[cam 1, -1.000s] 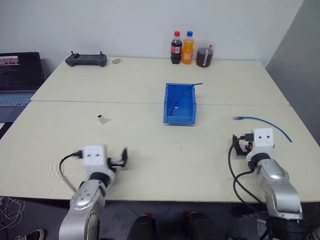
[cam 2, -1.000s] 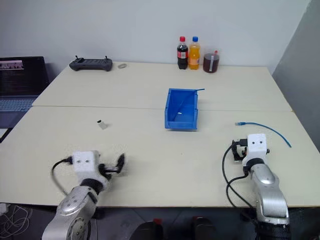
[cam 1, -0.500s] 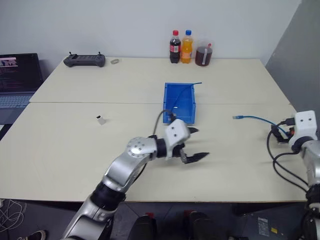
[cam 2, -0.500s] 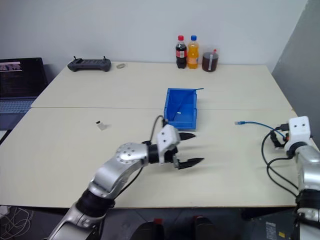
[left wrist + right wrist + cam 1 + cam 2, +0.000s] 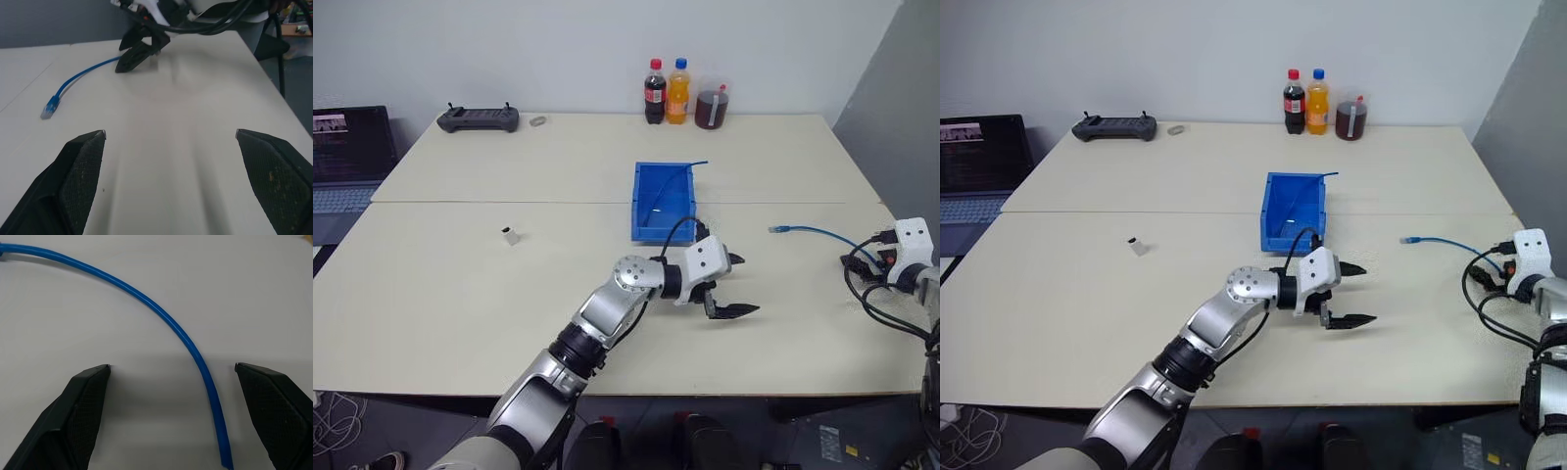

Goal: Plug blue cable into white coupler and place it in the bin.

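The blue cable (image 5: 818, 232) lies in a shallow curve on the table at the right, its clear plug (image 5: 48, 106) toward the middle. My right gripper (image 5: 858, 266) is open at the cable's far end, and the cable (image 5: 182, 335) runs across the table between its spread fingers, untouched. My left gripper (image 5: 747, 284) is open and empty, reaching rightward over the table just in front of the bin (image 5: 635, 204), a hand's width short of the plug. The white coupler (image 5: 511, 235) sits alone on the left half of the table.
Two bottles (image 5: 667, 93) and a jar of dark liquid (image 5: 711, 108) stand at the back edge. A black controller (image 5: 478, 118) lies at the back left, a laptop (image 5: 347, 157) off the left side. A thin blue strand (image 5: 697, 164) pokes over the bin's far corner. The table's right edge is beside my right gripper.
My left arm has swung from the front left across to the middle of the table, fingers now pointing right. My right arm has moved out to the right, over the cable's end.
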